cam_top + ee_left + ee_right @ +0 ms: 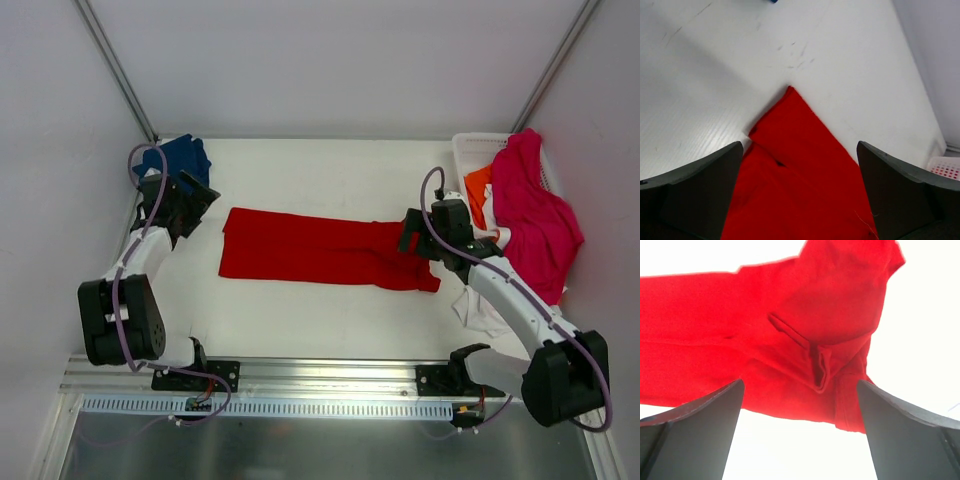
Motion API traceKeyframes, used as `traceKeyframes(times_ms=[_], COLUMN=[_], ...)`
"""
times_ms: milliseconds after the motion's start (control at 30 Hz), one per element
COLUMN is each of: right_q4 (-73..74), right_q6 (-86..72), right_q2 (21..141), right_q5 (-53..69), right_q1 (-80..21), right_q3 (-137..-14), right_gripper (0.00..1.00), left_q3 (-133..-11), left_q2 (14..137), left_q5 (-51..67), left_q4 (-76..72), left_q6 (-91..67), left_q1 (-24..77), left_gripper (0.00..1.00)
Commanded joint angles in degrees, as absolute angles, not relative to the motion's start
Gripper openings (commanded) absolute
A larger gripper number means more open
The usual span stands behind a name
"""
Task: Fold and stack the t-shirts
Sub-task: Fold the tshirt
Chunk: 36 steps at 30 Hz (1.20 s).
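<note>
The bright red t-shirt point(320, 250) lies folded into a long strip across the middle of the table. My left gripper point(190, 205) is open and empty, just off the strip's left end; the left wrist view shows a corner of the red cloth point(795, 170) between the spread fingers. My right gripper point(415, 240) is open and empty above the strip's right end, where the cloth is bunched point(805, 340). The navy blue t-shirt point(185, 155) lies at the back left. Magenta-pink point(535, 210), orange point(478, 190) and white point(480, 310) shirts sit at the right.
A white basket point(470, 150) stands at the back right under the pile of shirts. White walls close in the table on the left, back and right. A metal rail point(320, 380) runs along the near edge.
</note>
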<state>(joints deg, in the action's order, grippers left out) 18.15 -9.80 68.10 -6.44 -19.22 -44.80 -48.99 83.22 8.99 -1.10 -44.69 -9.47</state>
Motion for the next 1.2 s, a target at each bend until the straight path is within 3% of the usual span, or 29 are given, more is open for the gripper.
traceKeyframes(times_ms=[0,167,300,367,400,433,467,500,567,700,833,1167], right_q4=[23.72,27.6,24.53,22.33,22.5,22.94,23.64,24.34,26.45,31.71,35.06,38.15], right_q6=[-10.02,-12.21,-14.59,-14.68,-14.85,-15.11,-15.2,-15.38,-15.38,-15.73,-15.29,-15.47], right_q2=[62.25,59.51,55.82,53.18,52.48,50.9,50.11,49.23,45.9,38.34,31.21,28.13], right_q5=[-10.36,-13.53,-13.89,-13.54,-13.62,-13.88,-14.23,-14.76,-15.38,-19.67,-23.29,-23.2], right_q1=[-20.47,-21.44,-23.11,-23.55,-23.55,-23.64,-23.73,-23.9,-23.99,-24.08,-24.08,-24.08], right_q3=[-49.12,-49.49,-45.27,-42.28,-41.67,-40.79,-40.43,-40.17,-39.29,-38.67,-38.94,-37.97], right_gripper=[1.0,1.0,0.98,0.76,0.39,0.17,0.02,0.01,0.01,0.01,0.0,0.01], left_q3=[-48.69,-50.79,-57.37,-63.44,-65.72,-70.35,-72.58,-74.95,-81.34,-90.77,-97.45,-105.47], left_q2=[76.21,73.74,79.79,86.55,89.18,94.52,96.83,99.47,106.15,115.56,123.56,136.31], left_q5=[10.37,16.16,20.56,25.64,28.01,32.47,34.26,36.1,41.54,45.44,45.26,43.51], left_q4=[-1.58,-1.41,-1.49,-1.49,-1.49,-1.49,-1.41,-1.32,-1.32,-0.27,1.14,1.32], left_q6=[-44.03,-43.95,-38.61,-35.61,-35.07,-34.72,-33.67,-33.31,-32.79,-33.58,-34.01,-33.14], left_q1=[-9.76,-8.53,-0.02,8.15,12.35,14.48,16.59,18.61,23.98,30.84,36.29,46.75], left_gripper=[0.99,0.97,0.92,0.86,0.82,0.78,0.74,0.62,0.52,0.18,0.02,0.0])
